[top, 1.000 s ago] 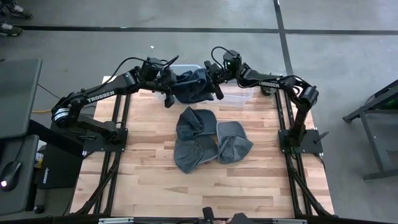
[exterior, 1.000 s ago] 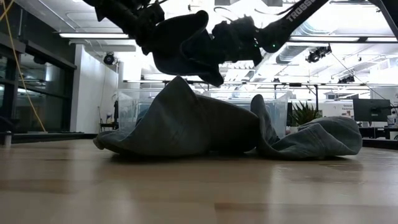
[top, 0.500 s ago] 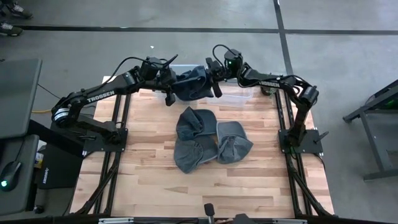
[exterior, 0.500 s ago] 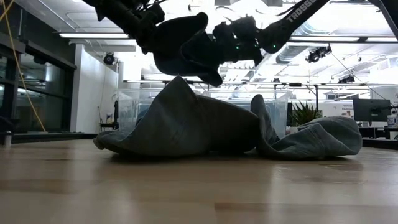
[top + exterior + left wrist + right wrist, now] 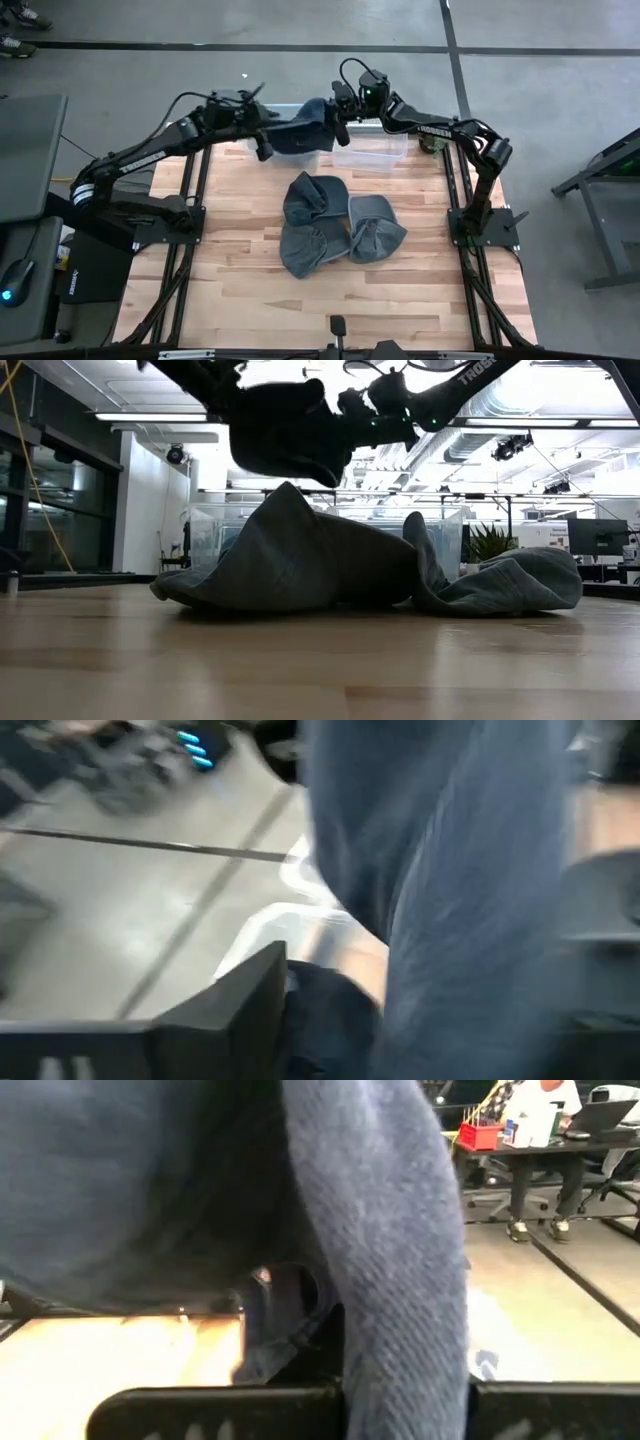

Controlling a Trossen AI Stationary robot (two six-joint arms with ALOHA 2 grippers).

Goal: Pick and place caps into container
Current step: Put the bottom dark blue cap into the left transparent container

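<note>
Cap carried farther toward the bin

My right fingers (image 5: 337, 108) clamp the dark cap (image 5: 303, 128), now above the clear bin (image 5: 372, 155); my left fingers (image 5: 262, 135) are parting.

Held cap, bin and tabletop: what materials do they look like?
Held cap: soft woven fabric, matte slate-blue; visible weave, it sags and folds. Bin: clear plastic, probably rigid; the table shows through it. Tabletop: light wood planks, visible grain and seams, faint sheen.

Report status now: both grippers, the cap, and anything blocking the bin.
Right gripper shut on lifted dark cap, above clear bin. Left gripper beside cap, opening. Three caps on table. Nothing blocking.
</note>
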